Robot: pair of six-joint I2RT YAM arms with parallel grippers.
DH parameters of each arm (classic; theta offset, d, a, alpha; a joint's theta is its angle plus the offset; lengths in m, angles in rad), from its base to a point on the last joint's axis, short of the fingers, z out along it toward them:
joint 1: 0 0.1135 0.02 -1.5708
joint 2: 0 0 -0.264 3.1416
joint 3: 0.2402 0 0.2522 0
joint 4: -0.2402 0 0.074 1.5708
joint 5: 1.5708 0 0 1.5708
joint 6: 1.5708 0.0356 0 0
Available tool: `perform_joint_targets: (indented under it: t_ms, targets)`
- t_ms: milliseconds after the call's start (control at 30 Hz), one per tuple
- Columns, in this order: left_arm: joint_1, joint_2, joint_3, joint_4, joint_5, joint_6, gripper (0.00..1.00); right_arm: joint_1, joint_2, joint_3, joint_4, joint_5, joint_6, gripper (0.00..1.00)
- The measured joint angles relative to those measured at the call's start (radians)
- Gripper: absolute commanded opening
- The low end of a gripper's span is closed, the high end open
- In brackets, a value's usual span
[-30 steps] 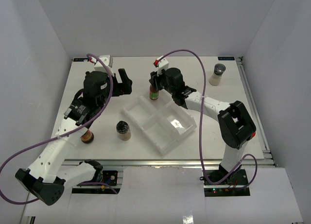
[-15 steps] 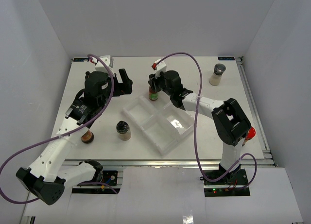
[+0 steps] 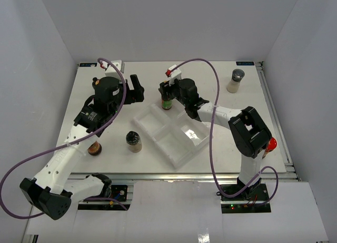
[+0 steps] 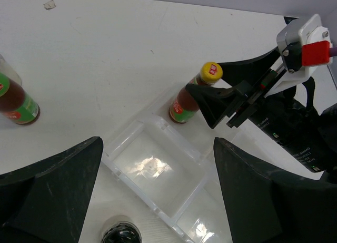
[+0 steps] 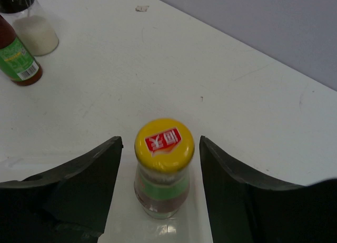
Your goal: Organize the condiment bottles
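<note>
Early going, by the look of it. Only one of the condiment bottles placed so far: a slim yellow-capped sauce bottle (image 4: 185, 103), upright at the far corner of the clear tray (image 3: 179, 143). Apparently inside the far compartment there, though hard to confirm through clear plastic.

Right gripper (image 5: 160, 145) straddling it, jaws spread with a gap on each side of the cap, so not pinching. Left gripper (image 4: 158, 148) above the tray's left side, jaws wide apart, holding nothing.

Left to sort, all on the table (image 3: 274, 106) outside the tray:
- a black-capped pale bottle (image 3: 133, 142) just beside the left edge
- a red-lidded jar (image 3: 95, 147) farther left
- a second dark sauce bottle (image 4: 16, 103) and another pale bottle (image 5: 34, 32) well beyond the far-left side
- a grey-lidded shaker (image 3: 236, 80) well apart to the far right

Rest of the tray holding no bottle. A second red-lidded jar at the right, partly hidden by the right arm.
</note>
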Motion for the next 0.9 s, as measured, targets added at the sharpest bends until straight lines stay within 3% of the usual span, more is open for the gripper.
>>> perform_joint_targets:
  t_ms: [100, 167, 400, 633, 900]
  targets:
    - [0.004, 0.008, -0.001, 0.002, 0.001, -0.005, 0.97, 0.000, -0.005, 0.000, 0.019, 0.000, -0.009, 0.97]
    - [0.008, 0.012, -0.001, 0.005, 0.001, -0.007, 0.97, 0.000, -0.014, -0.002, 0.017, 0.001, -0.011, 0.98]
    - [0.114, 0.078, 0.035, -0.004, -0.011, -0.021, 0.94, 0.000, -0.160, -0.023, -0.047, -0.002, -0.021, 0.98]
    - [0.298, 0.146, 0.059, -0.026, -0.018, -0.042, 0.93, 0.000, -0.448, -0.031, -0.208, 0.040, -0.018, 0.98]
    - [0.402, 0.236, 0.061, -0.021, -0.048, -0.048, 0.90, -0.001, -0.772, -0.153, -0.343, 0.079, -0.016, 0.97]
